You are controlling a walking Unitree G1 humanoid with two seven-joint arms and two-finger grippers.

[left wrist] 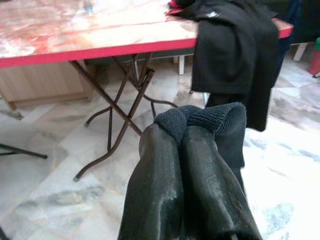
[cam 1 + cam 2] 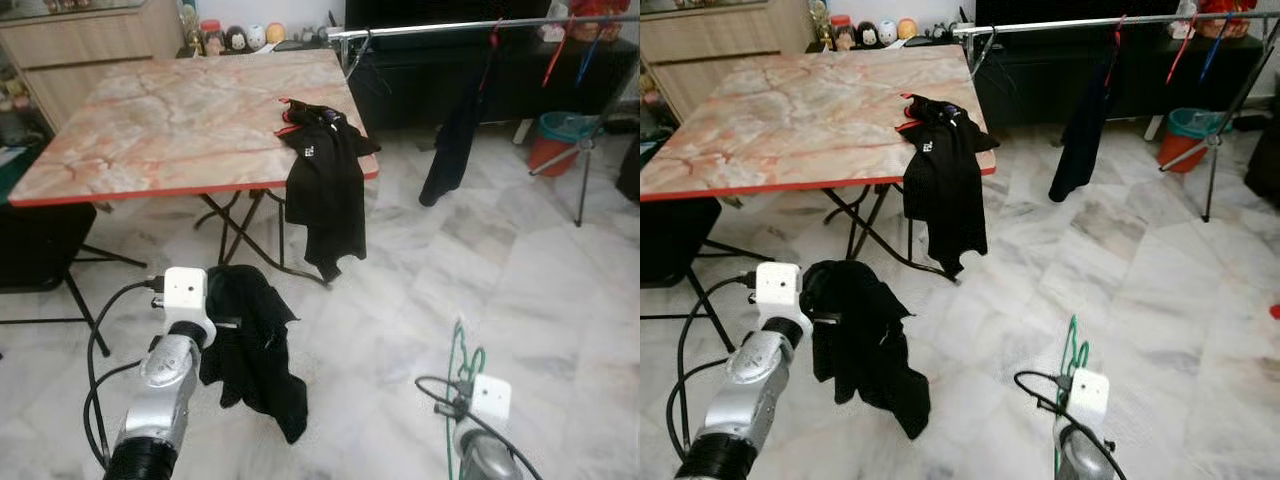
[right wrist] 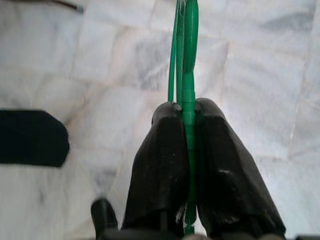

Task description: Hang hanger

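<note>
My right gripper [image 3: 189, 109] is shut on a green wire hanger [image 3: 186, 45], which it holds upright low over the marble floor, at the lower right of the head view [image 2: 465, 362]. My left gripper [image 1: 186, 126] is shut on the ribbed edge of a black garment [image 2: 250, 350] that hangs from it at lower left. A silver clothes rail [image 2: 440, 28] runs across the top right, beyond the table. A dark garment [image 2: 455, 130] hangs from the rail on a red hanger.
A folding table with a marble-pattern top [image 2: 170, 110] stands ahead on the left. Another black garment [image 2: 325, 185] is draped over its near right corner. A black chair [image 2: 40, 245] is at far left. A red and teal bucket [image 2: 558, 140] and the rail's stand [image 2: 582, 160] are at far right.
</note>
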